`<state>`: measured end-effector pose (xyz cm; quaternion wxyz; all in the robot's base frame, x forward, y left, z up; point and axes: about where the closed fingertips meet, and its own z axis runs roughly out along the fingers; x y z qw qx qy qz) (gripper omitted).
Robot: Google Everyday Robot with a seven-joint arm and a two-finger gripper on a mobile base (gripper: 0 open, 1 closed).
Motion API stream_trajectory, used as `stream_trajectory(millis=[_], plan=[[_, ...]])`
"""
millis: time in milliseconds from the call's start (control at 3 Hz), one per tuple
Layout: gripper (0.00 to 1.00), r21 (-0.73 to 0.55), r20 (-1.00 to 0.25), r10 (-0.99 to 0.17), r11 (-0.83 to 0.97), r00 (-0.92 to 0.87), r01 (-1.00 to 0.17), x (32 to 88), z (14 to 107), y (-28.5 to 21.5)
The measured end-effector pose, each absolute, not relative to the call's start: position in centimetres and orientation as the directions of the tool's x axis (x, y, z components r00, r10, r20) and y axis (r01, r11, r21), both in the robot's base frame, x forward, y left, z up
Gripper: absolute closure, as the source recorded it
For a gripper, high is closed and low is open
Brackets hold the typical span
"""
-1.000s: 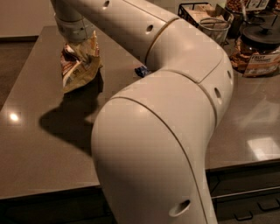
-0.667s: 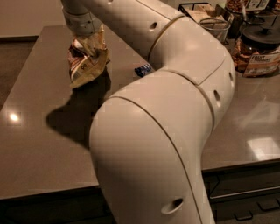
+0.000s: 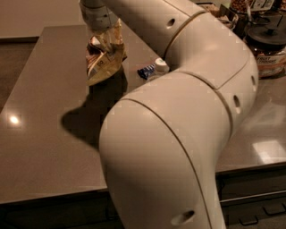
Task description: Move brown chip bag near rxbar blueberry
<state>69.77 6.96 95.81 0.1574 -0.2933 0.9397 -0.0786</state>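
The brown chip bag (image 3: 104,56) hangs crumpled from my gripper (image 3: 99,21) at the top of the camera view, above the dark counter (image 3: 40,116). The bag shows a brown middle, cream-yellow edges and a white label panel. The gripper is shut on the bag's top. The rxbar blueberry (image 3: 145,71), a small dark-blue bar, lies on the counter just right of the bag, partly hidden behind a water bottle. My large white arm fills the middle and right of the view.
A clear water bottle with a white cap (image 3: 161,65) stands next to the bar. A dark-lidded jar (image 3: 268,49) and a wire basket of snacks (image 3: 221,11) stand at the back right. The counter's front edge (image 3: 53,197) runs along the bottom.
My gripper has carried the chip bag to the right, closer to the blue bar. The arm has swung right with it.
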Motion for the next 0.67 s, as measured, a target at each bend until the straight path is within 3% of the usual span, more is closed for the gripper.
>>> stream_trajectory(millis=[667], plan=[[0.58,-0.242,-0.249,-0.511,0.855,-0.823,-0.458,68.0,96.1,3.1]])
